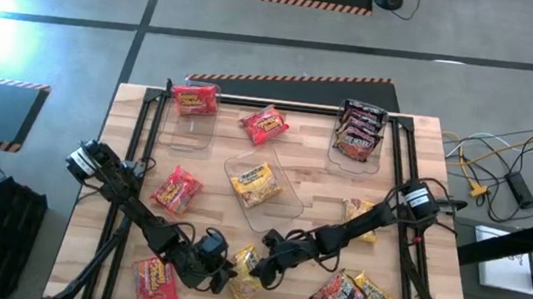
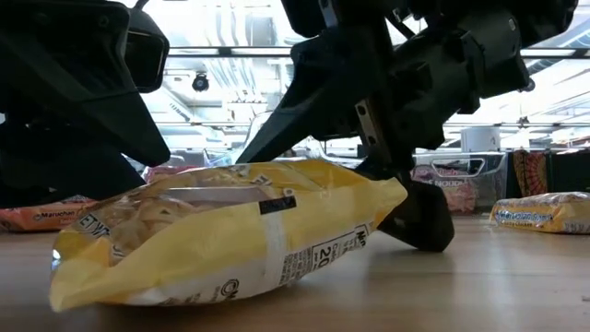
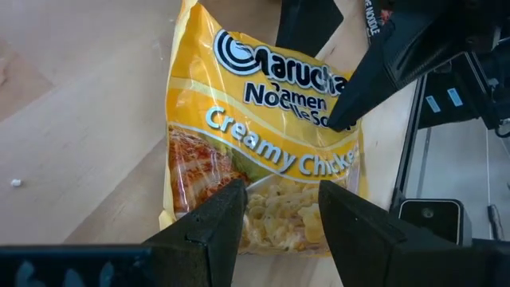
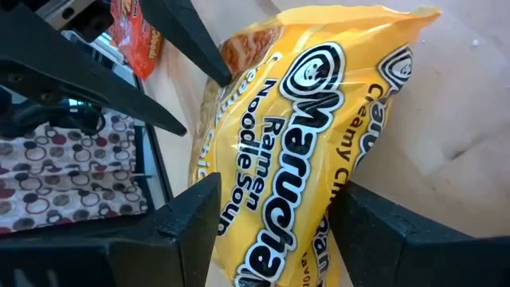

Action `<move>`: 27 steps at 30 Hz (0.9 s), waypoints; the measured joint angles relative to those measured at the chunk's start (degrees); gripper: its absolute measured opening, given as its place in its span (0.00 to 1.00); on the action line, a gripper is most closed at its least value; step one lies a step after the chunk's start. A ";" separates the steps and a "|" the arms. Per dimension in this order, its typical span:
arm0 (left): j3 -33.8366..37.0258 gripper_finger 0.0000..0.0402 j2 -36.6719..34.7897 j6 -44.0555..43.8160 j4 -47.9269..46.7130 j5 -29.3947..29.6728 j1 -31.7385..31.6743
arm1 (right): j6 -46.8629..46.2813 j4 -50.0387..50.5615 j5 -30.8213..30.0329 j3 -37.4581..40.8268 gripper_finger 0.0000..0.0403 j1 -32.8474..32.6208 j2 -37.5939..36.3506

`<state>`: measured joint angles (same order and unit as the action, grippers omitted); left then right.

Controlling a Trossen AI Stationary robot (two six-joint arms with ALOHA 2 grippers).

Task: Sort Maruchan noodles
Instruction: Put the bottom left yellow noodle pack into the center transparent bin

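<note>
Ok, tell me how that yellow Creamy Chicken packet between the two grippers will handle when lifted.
The yellow packet looks puffy and crinkly, so its film will probably flex while the noodle block inside stays stiff. Its glossy wrapper may slip between the left gripper fingers. It lies flat, so rolling seems unlikely. The right gripper straddles its other end.
</note>
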<state>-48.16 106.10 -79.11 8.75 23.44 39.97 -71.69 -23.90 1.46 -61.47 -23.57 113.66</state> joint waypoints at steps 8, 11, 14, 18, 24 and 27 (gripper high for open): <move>0.09 0.38 0.00 -0.03 0.48 1.52 -0.09 | 2.05 -0.26 -1.17 0.04 0.48 -0.07 -0.41; 0.11 0.38 0.00 0.02 0.46 1.72 -0.17 | 2.12 -0.33 -1.29 0.04 0.42 -0.07 -0.34; 0.13 0.38 0.00 0.06 0.38 2.04 -0.17 | 2.49 -0.33 -1.61 0.04 0.36 -0.07 -0.34; 0.13 0.38 0.00 0.09 0.40 2.40 -0.25 | 2.48 -0.33 -2.34 0.04 0.28 -0.11 -0.34; 0.24 0.38 0.00 0.13 1.59 2.58 -0.33 | 2.35 -0.20 -2.60 0.04 0.22 -0.08 -0.34; 0.37 0.38 -0.13 0.16 2.38 2.62 -0.35 | 2.52 0.56 -2.58 0.02 0.21 -0.07 -0.61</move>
<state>-47.79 105.97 -78.96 11.13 26.06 39.62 -69.17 -23.34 -1.13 -61.45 -23.64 113.06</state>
